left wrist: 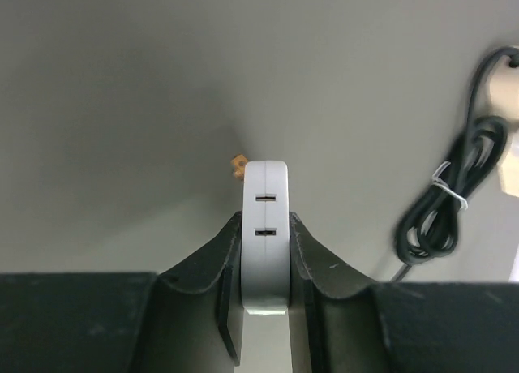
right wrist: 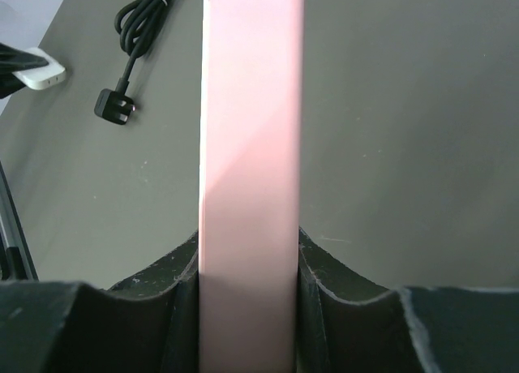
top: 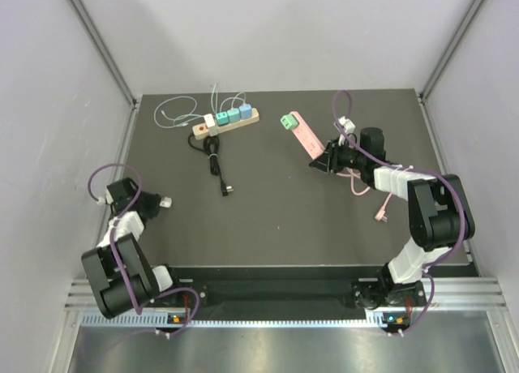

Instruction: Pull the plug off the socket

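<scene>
Well, over by the left edge of the table [top: 276, 227] the left arm [top: 122, 227] has its jaws closed tight on a small white plug [top: 165, 201]. In the left wrist view the plug stands upright between the two fingers, two slots on its face, and nothing is attached to it. It sits clear of both power strips.

The right arm [top: 430, 211] reaches in from the right side with its jaws clamped on the near end of a pink power strip [top: 306, 138]. The strip runs away from the arm at a slant toward the far left. A green plug [top: 287, 122] sits at its far end. The held end of the strip is lifted off the table.

Between the two arms the middle of the table lies open, a wide dark stretch. Along the far edge lies a beige power strip [top: 235, 122] with a row of white and blue-green plugs in it. Beside it is a loose white cable [top: 174, 109], and a bundled black cord [top: 215, 158] trails toward the middle. A pink cable [top: 357, 182] lies under the right arm, its end near the right edge.
</scene>
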Action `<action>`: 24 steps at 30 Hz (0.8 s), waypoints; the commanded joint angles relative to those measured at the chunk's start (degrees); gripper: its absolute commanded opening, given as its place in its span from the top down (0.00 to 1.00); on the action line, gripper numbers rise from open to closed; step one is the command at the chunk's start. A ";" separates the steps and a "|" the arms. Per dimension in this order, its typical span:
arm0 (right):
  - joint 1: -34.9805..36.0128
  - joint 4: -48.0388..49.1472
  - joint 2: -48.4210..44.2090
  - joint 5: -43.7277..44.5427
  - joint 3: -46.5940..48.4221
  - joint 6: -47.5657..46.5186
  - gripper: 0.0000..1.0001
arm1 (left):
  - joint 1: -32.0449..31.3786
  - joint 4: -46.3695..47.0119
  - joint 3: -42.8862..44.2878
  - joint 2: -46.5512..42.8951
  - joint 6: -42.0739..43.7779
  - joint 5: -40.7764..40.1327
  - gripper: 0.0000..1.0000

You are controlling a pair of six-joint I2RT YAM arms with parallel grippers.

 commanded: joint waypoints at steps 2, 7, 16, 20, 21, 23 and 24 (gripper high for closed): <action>-0.27 3.73 -3.04 -2.20 1.39 -1.18 1.00 | 1.31 5.18 3.38 4.08 1.97 3.68 0.79; -0.27 3.65 -2.69 -2.37 1.56 -1.09 1.00 | 1.49 -0.52 6.28 5.50 3.99 3.95 0.37; -0.18 3.56 -2.78 -2.73 1.48 -1.18 1.00 | 1.48 -7.56 8.30 -3.98 6.54 2.45 0.27; -0.27 3.65 -2.69 -3.43 1.56 -1.36 1.00 | 1.48 -10.81 8.92 -10.49 8.04 3.24 0.17; -0.27 3.82 -2.69 -3.69 1.56 -1.27 1.00 | 1.57 -10.47 8.57 -12.85 8.65 4.64 0.17; -0.35 3.82 -2.52 -4.39 1.65 -1.36 1.00 | 1.57 -8.81 7.17 -14.88 9.01 11.28 0.16; -0.18 3.82 -2.52 -4.57 1.65 -1.53 1.00 | 1.49 -3.66 6.12 -16.29 9.18 15.16 0.01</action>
